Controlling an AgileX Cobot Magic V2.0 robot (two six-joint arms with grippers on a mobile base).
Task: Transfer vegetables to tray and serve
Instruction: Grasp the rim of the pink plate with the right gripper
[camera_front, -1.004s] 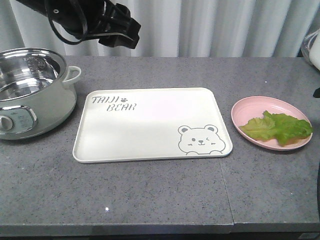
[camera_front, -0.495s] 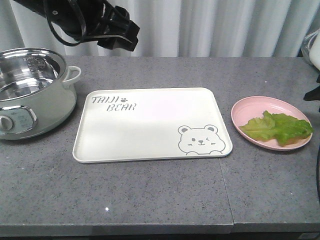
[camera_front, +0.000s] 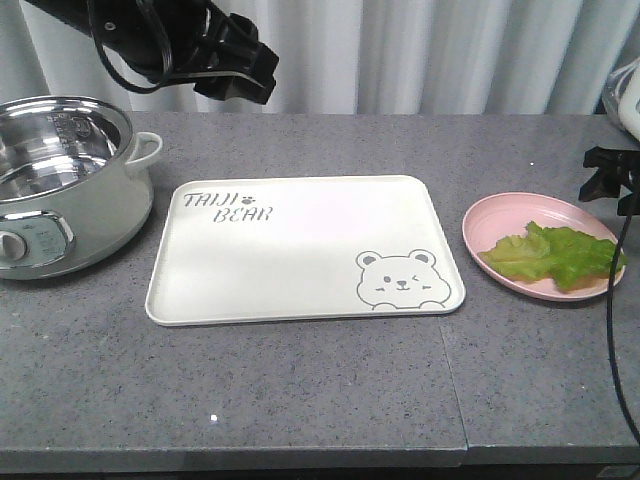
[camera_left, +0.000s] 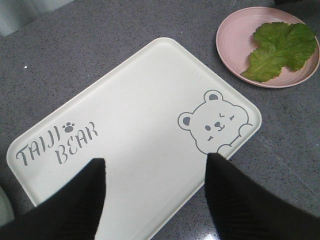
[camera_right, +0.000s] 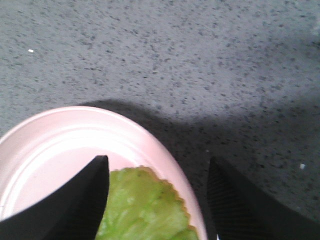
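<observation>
The vegetables (camera_front: 555, 255) are green lettuce leaves lying on a round pink plate (camera_front: 500, 215) at the right of the counter. The cream tray (camera_front: 300, 250) with the bear drawing sits in the middle with nothing on it. My left gripper (camera_front: 250, 80) hangs high at the back left; in its wrist view it is open (camera_left: 156, 160) above the tray (camera_left: 135, 100), with the lettuce (camera_left: 280, 50) far off. My right gripper (camera_front: 610, 180) hovers at the plate's far right edge. It is open (camera_right: 157, 161), straddling the plate rim (camera_right: 60, 145) and a lettuce edge (camera_right: 145, 210).
A steel-lined electric pot (camera_front: 60, 180) with a pale green body stands at the left, close to the tray. A seam (camera_front: 450, 370) runs through the grey counter near the front right. A curtain hangs behind the counter.
My right gripper has come into the front view from the right edge, moving in over the far side of the pink plate. The left arm has barely shifted.
</observation>
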